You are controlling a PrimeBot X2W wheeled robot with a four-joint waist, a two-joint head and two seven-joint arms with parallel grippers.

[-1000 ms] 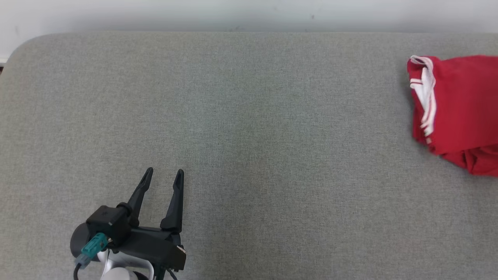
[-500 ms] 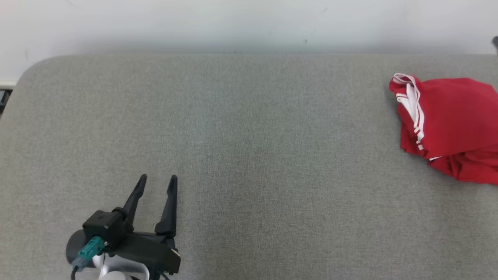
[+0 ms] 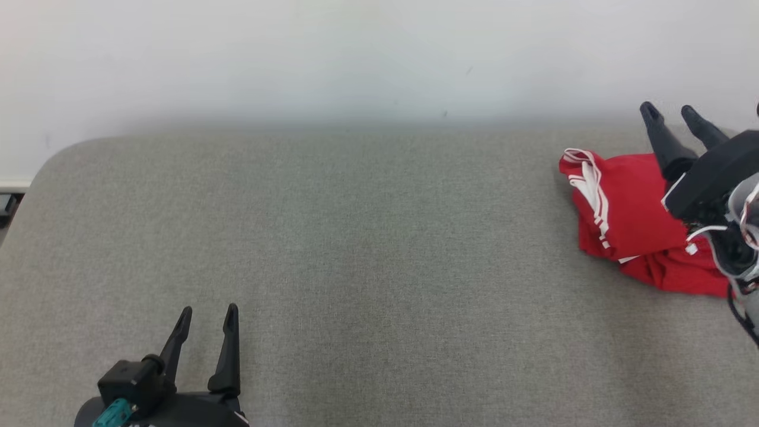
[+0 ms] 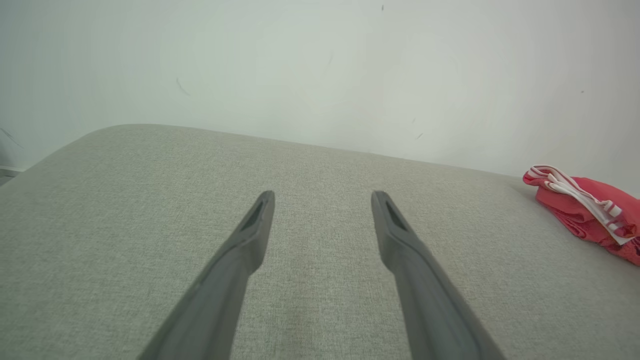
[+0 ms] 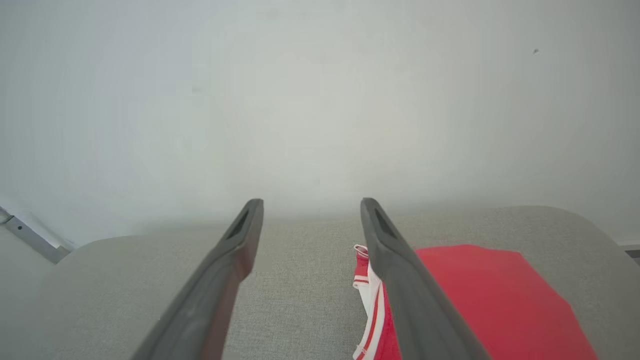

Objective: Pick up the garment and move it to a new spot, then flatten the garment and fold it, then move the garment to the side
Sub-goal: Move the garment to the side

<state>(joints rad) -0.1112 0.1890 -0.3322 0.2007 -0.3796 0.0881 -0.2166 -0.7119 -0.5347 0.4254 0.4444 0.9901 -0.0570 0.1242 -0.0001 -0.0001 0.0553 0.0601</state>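
The garment (image 3: pixel 628 216) is red with white striped trim, bunched in a heap at the right end of the grey padded table (image 3: pixel 367 237). It also lies at the far right in the left wrist view (image 4: pixel 585 210) and at the lower right in the right wrist view (image 5: pixel 485 300). My right gripper (image 3: pixel 673 115) hovers open over the garment's far right part, fingers pointing toward the wall, nothing between them. My left gripper (image 3: pixel 206 317) stands open and empty at the table's near left, far from the garment.
A pale wall (image 3: pixel 356 59) runs right behind the table's far edge. The table's rounded left corner (image 3: pixel 53 160) drops off to the floor. A wide stretch of bare grey cloth lies between the two grippers.
The head camera has tilted up and turned right, so the wall fills more of the picture. My right gripper has come into view above the garment. The left gripper stays open.
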